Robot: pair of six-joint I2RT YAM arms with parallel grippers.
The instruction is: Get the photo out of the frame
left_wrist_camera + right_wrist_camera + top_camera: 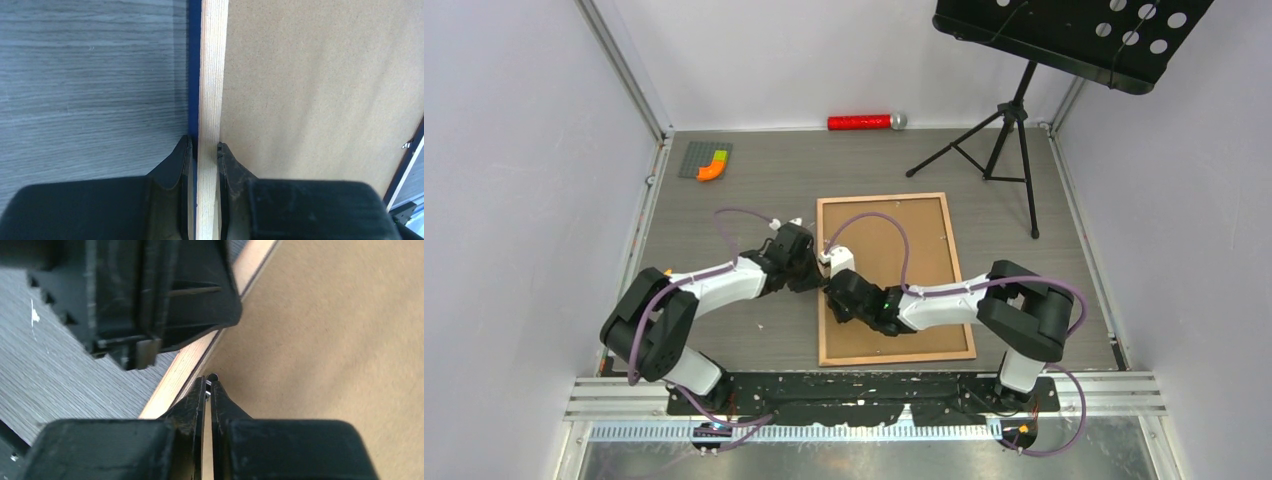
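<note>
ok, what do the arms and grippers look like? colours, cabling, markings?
Left arm and right arm have white links with bulky black joint housings. A purple cable loops along each. Left gripper and right gripper have black, tapered fingers. A small green light shows on the right forearm. No markings legible.

Pale lilac walls (514,150) enclose a grey wood-grain tabletop (864,165) with a black music stand (1034,35) back-right
</note>
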